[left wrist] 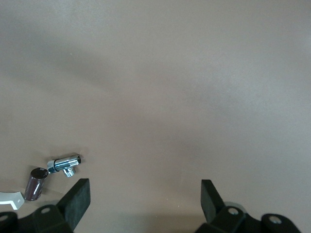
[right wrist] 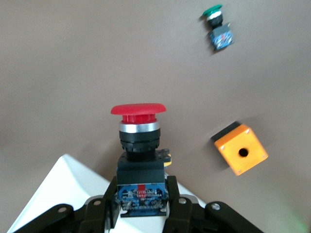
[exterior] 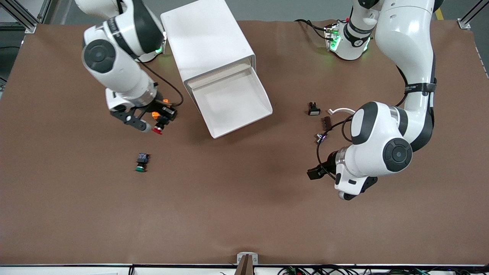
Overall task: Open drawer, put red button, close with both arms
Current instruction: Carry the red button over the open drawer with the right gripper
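Button-carry tip: w/ right gripper [right wrist: 141,199] clamped on red button [right wrist: 138,128], seemingly clear of the table, we travel level over the open drawer [exterior: 233,103] before release, while left gripper [left wrist: 145,194], fingers apart, waits.

Brown table [exterior: 244,214] – grey floor [exterior: 275,9] past edge – aluminium frame posts [exterior: 23,17]

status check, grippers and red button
Right gripper shut on red-capped push-button, airborne beside open white drawer. Left gripper open, waiting over bare table. Drawer path unobstructed.
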